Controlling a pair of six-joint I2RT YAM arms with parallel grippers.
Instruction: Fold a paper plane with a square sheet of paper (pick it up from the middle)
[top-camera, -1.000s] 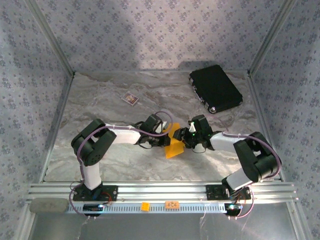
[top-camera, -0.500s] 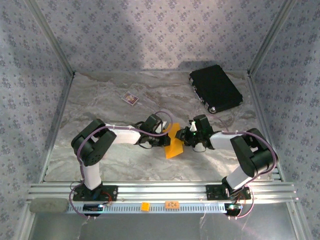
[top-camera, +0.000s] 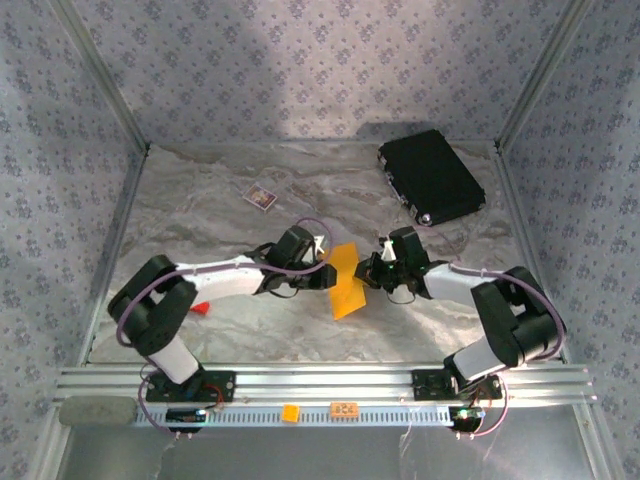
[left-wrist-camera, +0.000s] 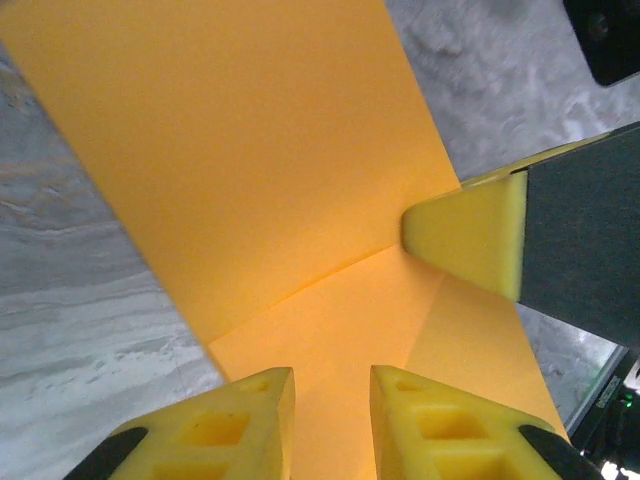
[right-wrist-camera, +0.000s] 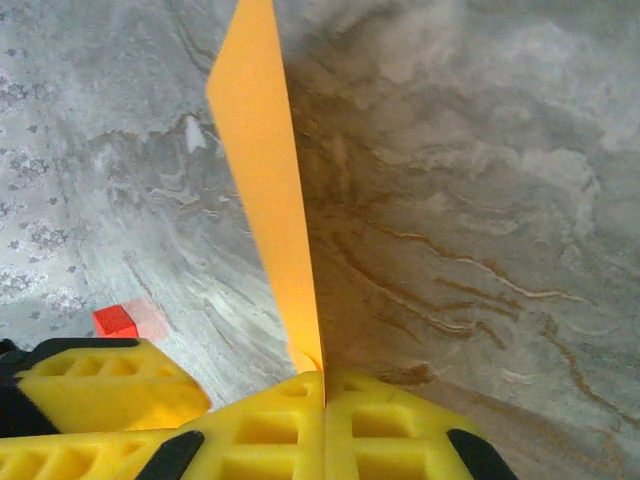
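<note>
Centrally, right gripper (right-wrist-camera: 323, 385) clamps edge of paper sheet (right-wrist-camera: 265, 180), left gripper (left-wrist-camera: 332, 385) parted, tabletop (top-camera: 300, 338) around

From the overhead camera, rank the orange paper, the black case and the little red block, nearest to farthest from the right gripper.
1. Orange paper, clamped in the right gripper, middle of the table.
2. Black case, far right corner.
3. Red block, near left side.

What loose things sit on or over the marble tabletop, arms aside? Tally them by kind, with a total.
folded orange-yellow paper sheet: 1
black rectangular hard case: 1
small red block: 1
small dark-red flat card: 1
Total: 4
</note>
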